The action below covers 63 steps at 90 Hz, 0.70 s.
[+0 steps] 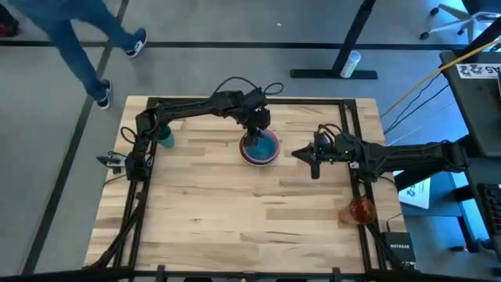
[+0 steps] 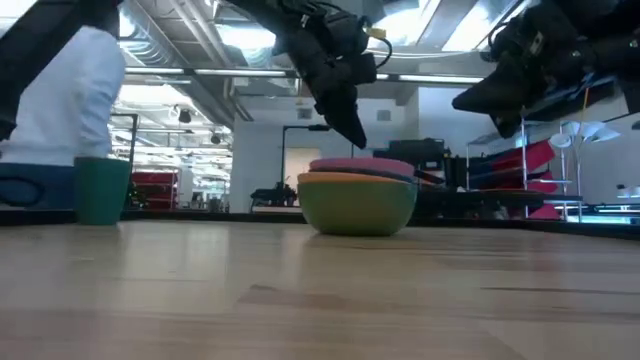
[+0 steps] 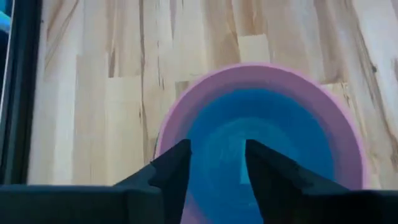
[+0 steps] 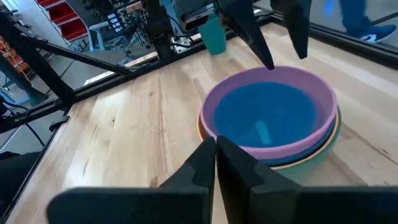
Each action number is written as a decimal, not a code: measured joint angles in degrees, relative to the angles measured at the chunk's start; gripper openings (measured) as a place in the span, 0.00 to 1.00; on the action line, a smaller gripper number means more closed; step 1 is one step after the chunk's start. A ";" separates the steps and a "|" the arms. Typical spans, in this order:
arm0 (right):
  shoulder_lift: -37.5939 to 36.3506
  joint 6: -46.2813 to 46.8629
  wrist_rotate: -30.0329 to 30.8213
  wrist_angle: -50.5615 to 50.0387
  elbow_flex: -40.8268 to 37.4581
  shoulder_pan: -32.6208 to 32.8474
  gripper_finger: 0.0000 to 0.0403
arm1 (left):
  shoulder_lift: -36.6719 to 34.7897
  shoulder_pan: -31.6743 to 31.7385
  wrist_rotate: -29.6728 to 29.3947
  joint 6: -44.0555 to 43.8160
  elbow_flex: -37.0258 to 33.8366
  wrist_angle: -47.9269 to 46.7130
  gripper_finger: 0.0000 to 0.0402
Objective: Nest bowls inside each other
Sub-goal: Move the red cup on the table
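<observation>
Left gripper (image 1: 256, 135), fingers parted and empty, above nested round plastic bowls (image 1: 260, 147) at frame centre; right gripper (image 1: 300, 153), fingers pressed together, just right of them.

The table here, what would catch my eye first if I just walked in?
Most likely the colourful stack of bowls near the middle of the wooden table: blue inside pink, with orange and green rims below. The left gripper hangs right above it, jaws open. The right gripper waits beside the stack with jaws shut, and a teal cup stands off by the left arm's base.
</observation>
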 joint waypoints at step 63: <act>-0.02 -0.46 -2.03 -1.97 0.00 0.00 0.00 | -4.28 -1.16 -17.80 -4.92 -0.02 -26.94 0.00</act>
